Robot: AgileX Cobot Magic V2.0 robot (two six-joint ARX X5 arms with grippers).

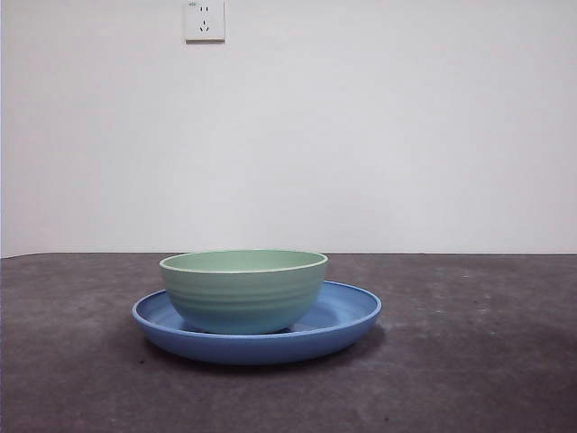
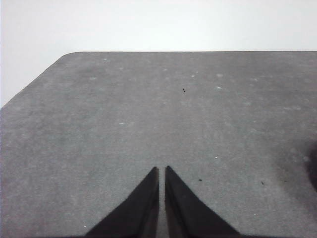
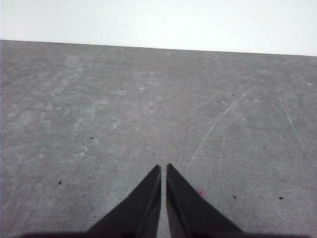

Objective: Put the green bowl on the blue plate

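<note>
Front view: blue plate (image 1: 346, 317) sits flat on the dark grey tabletop (image 1: 469, 361), roughly mid-width and toward its near edge. Green bowl (image 1: 243, 290) stands upright inside the plate, base on the plate floor, a bit off-centre toward one side of the plate. No arm in that view.

Left gripper (image 2: 162, 169): tips pressed nearly together, thin slit between them, holding nothing, over bare tabletop near a rounded corner. Right gripper (image 3: 163, 167): same, tips almost touching, nothing held, over scratched bare tabletop. Neither wrist view shows bowl or plate, so both grippers are away from them.

Far wall: white socket (image 1: 205, 20), no readable text.
</note>
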